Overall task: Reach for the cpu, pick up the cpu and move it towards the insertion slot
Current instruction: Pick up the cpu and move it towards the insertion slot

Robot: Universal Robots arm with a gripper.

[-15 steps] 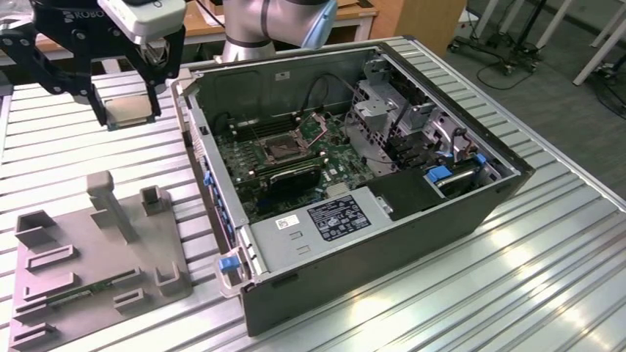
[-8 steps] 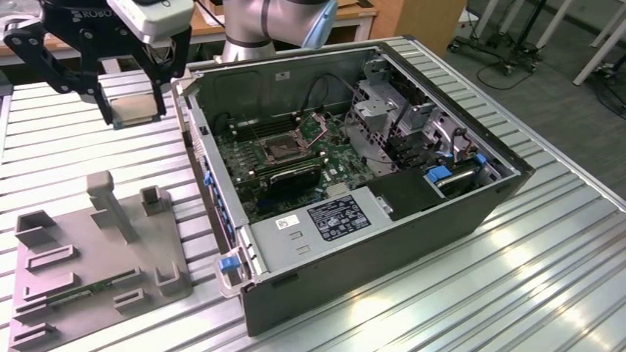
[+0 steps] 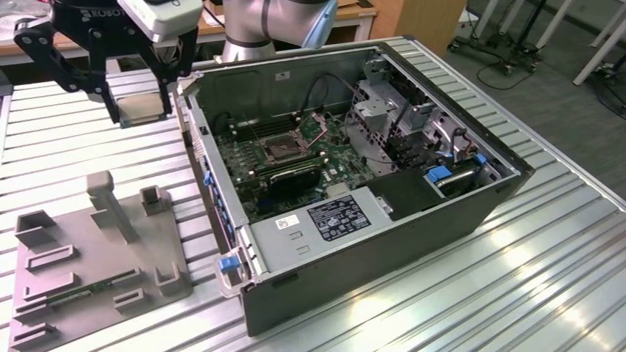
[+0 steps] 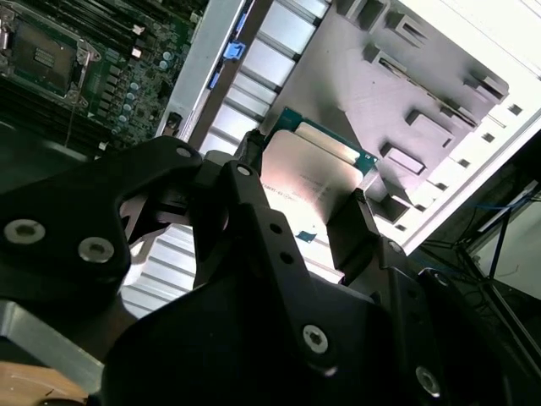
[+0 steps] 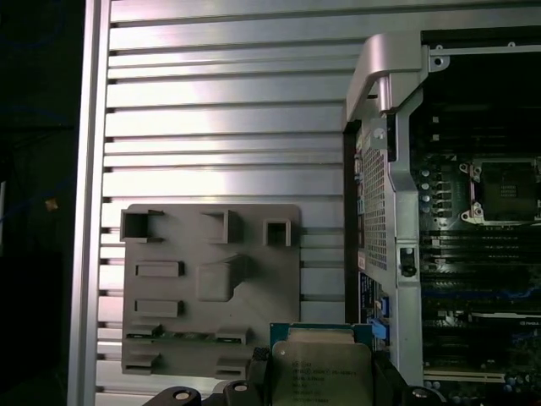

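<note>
High above the ribbed metal table, near the exterior view's left, hangs one black gripper. Its two fingers are pressed against the sides of one cpu, so the chip is held up in the air (not lying on anything). In the exterior view the cpu looks like a small pale square between the black finger ends. In both wrist views you can see more: a silvery-cream top with a thin green edge around it.

There is one open computer case on the table, toward the exterior view's right of the gripper. Inside it lies one green board. On that board sits one insertion slot, a dark square with a shiny metal frame. The first wrist view shows the slot well apart from the held chip.

One gray fixture plate lies flat on the table beside the case. It has many little raised blocks. One long green memory stick rests in it, which the exterior view shows best. The second wrist view shows the plate below and beyond the chip.
</note>
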